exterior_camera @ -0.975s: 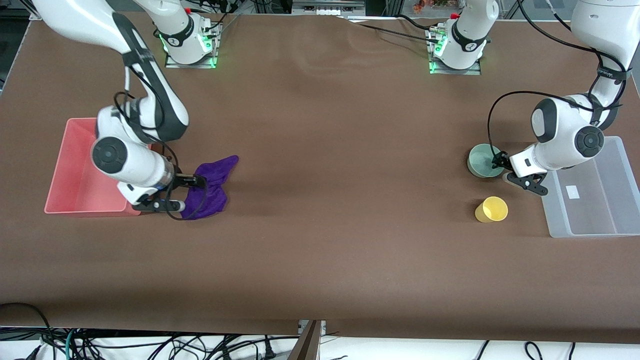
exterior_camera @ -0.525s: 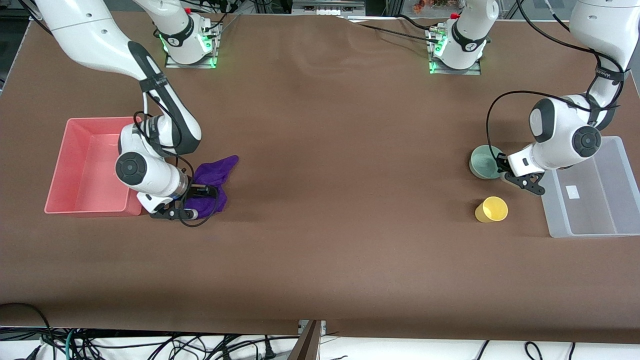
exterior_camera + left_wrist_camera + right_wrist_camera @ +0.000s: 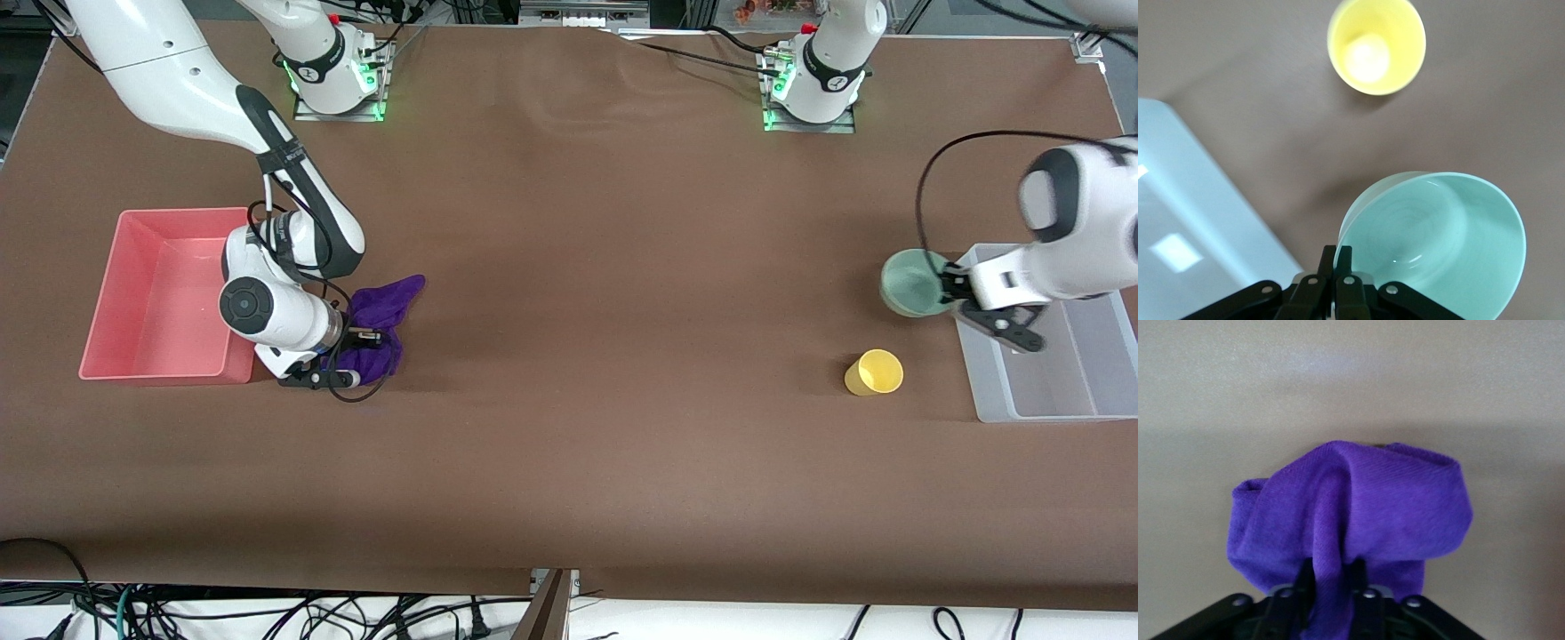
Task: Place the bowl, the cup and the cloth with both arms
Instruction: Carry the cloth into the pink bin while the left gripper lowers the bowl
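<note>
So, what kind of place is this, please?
Probably a robotics lab bench: two arms bolted to a brown-covered table, loose cables at its edge, and practice items, a pink bin, a clear bin, a cup.

the bowl [image 3: 1448, 233] looks glazed or hard plastic, smooth and glossy, with soft highlights inside. the cup [image 3: 1376, 45] is plain plastic, smooth with a dull sheen. the cloth [image 3: 1358, 513] is soft woven fabric, matt, with a fine ribbed weave and rumpled folds. the table cover [image 3: 587, 356] is matt brown, slightly rippled. the pink tray [image 3: 133, 360] looks like smooth plastic; the clear bin [image 3: 1058, 404] is frosted, translucent plastic.
</note>
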